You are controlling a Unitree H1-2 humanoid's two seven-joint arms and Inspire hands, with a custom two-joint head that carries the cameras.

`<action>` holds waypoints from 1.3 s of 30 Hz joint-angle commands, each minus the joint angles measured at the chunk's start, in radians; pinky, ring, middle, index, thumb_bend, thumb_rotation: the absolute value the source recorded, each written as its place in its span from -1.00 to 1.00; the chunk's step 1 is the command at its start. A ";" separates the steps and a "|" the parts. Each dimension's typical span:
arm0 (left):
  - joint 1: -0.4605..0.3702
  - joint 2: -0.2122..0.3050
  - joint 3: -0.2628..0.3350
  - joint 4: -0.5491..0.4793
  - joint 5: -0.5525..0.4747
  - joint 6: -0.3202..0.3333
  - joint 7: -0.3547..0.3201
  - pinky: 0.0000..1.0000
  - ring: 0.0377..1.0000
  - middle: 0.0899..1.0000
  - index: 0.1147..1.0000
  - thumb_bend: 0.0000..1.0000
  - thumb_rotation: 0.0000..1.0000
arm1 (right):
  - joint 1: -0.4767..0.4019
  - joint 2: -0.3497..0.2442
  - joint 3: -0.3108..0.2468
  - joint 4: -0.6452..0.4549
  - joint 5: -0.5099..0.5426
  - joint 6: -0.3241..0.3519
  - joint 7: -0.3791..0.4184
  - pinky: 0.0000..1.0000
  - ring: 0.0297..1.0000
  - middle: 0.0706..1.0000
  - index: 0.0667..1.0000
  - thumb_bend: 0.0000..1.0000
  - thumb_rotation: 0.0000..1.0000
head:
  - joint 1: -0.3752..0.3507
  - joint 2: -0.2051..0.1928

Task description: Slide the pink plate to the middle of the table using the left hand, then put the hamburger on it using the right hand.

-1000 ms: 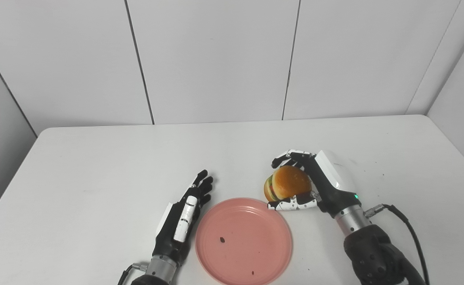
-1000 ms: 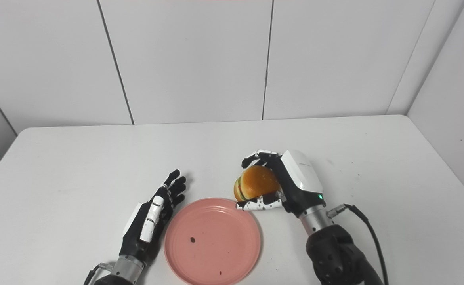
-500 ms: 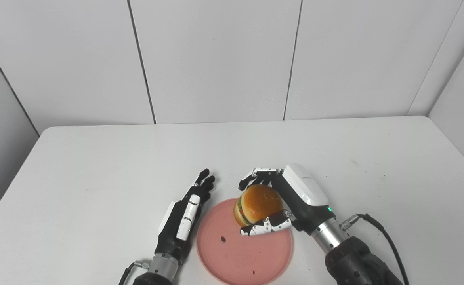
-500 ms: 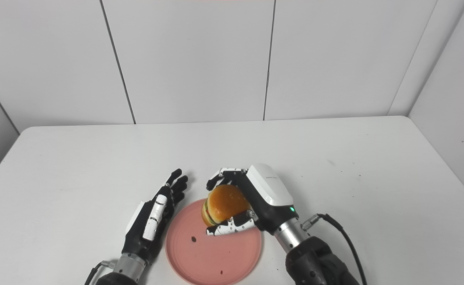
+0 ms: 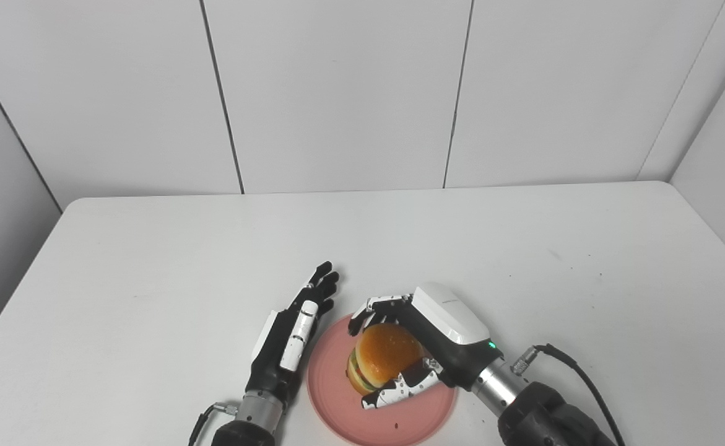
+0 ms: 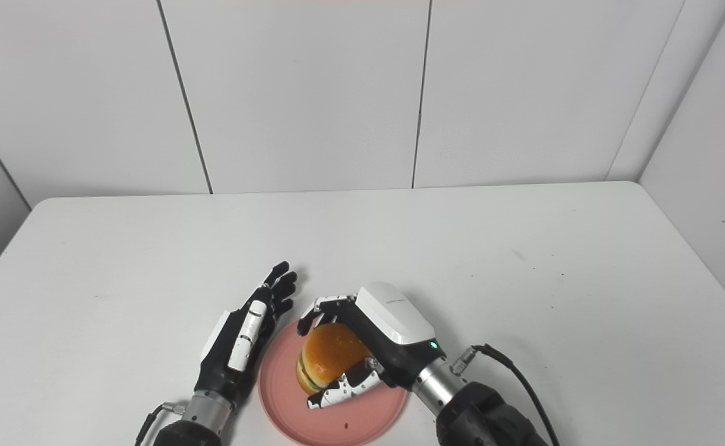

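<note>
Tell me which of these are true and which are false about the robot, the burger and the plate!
1. The right hand is holding the hamburger. True.
2. The hamburger is over the pink plate. True.
3. The left hand is gripping the plate's rim. False: it is open, fingers straight, beside the plate's left edge.
4. The plate is at the far end of the white table, by the wall. False: it sits near the front edge, close to the robot.
5. The right hand has let go of the hamburger. False: its fingers wrap around it.
</note>
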 commanded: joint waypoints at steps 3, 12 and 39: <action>0.028 -0.008 -0.009 0.060 0.011 0.003 0.008 0.88 0.88 0.85 0.80 0.05 1.00 | -0.021 -0.007 0.002 -0.029 -0.017 -0.017 0.029 -0.38 -0.31 -0.17 0.04 0.01 -1.00 | 0.001 0.002; 0.027 -0.010 -0.006 0.062 0.002 0.002 0.011 0.86 0.86 0.83 0.79 0.07 1.00 | -0.028 -0.011 0.013 0.002 -0.060 -0.026 0.064 -0.51 -0.22 -0.07 -0.09 0.03 -1.00 | 0.001 0.001; 0.036 -0.007 -0.006 0.032 -0.004 0.047 0.008 0.93 0.90 0.86 0.82 0.01 1.00 | -0.031 -0.023 0.008 0.011 -0.057 -0.048 0.082 0.65 0.75 0.79 0.81 0.35 0.24 | -0.009 -0.002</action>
